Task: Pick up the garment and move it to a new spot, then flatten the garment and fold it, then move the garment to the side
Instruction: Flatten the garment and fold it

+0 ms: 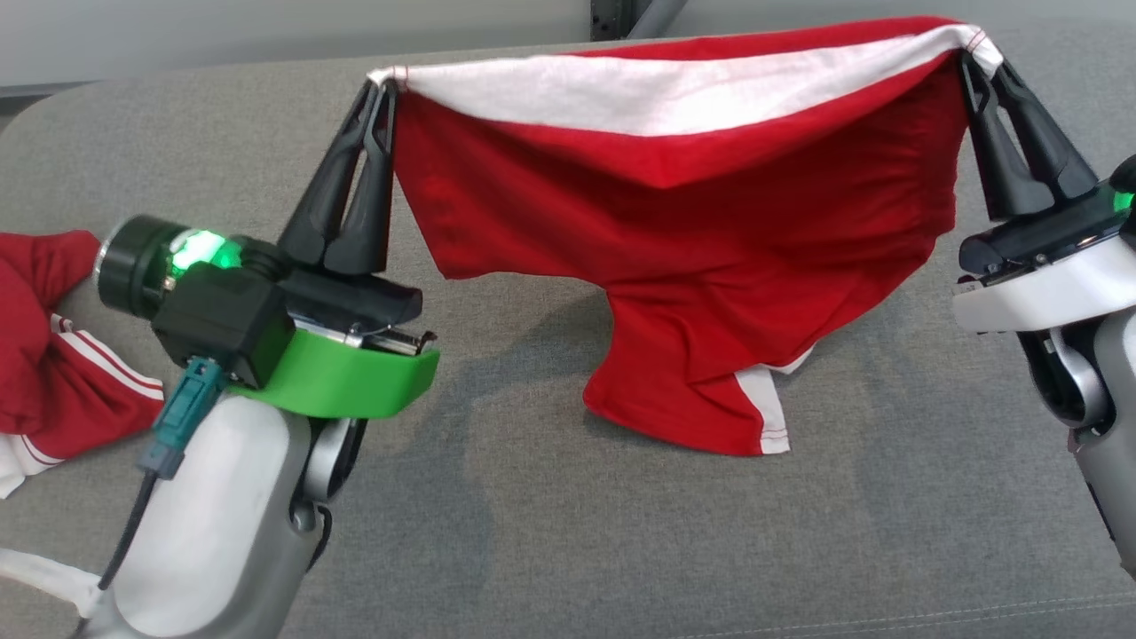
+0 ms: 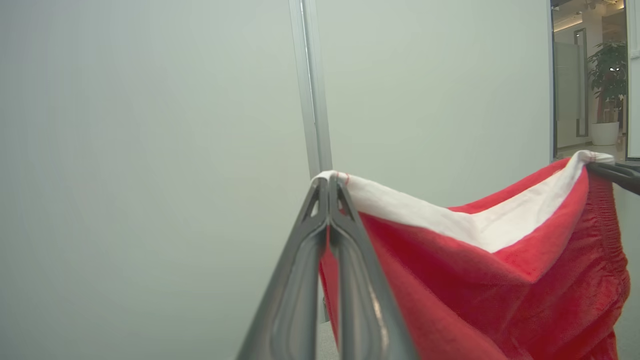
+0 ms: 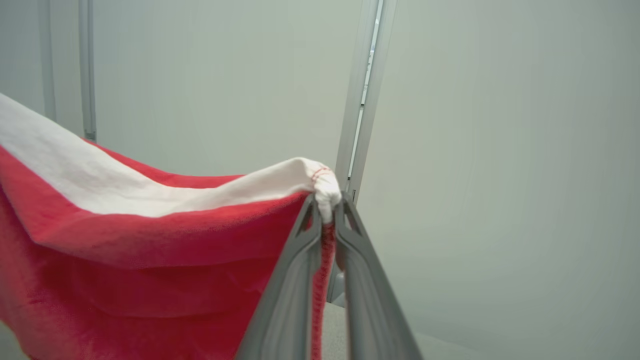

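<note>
Left tool point(image 1: 383, 87) and right tool point(image 1: 982, 57) each pinch a white-edged corner; garment point(image 1: 674, 222) spans left-to-right, hanging down.

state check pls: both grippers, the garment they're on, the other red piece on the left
left gripper: shut on one end of the white band of the garment
right gripper: shut on the band's other end
garment: lifted, slung between the grippers, sagging mid-span; lower end seems to touch the grey surface
second red garment: crumpled, lying on the surface, not gripped
</note>
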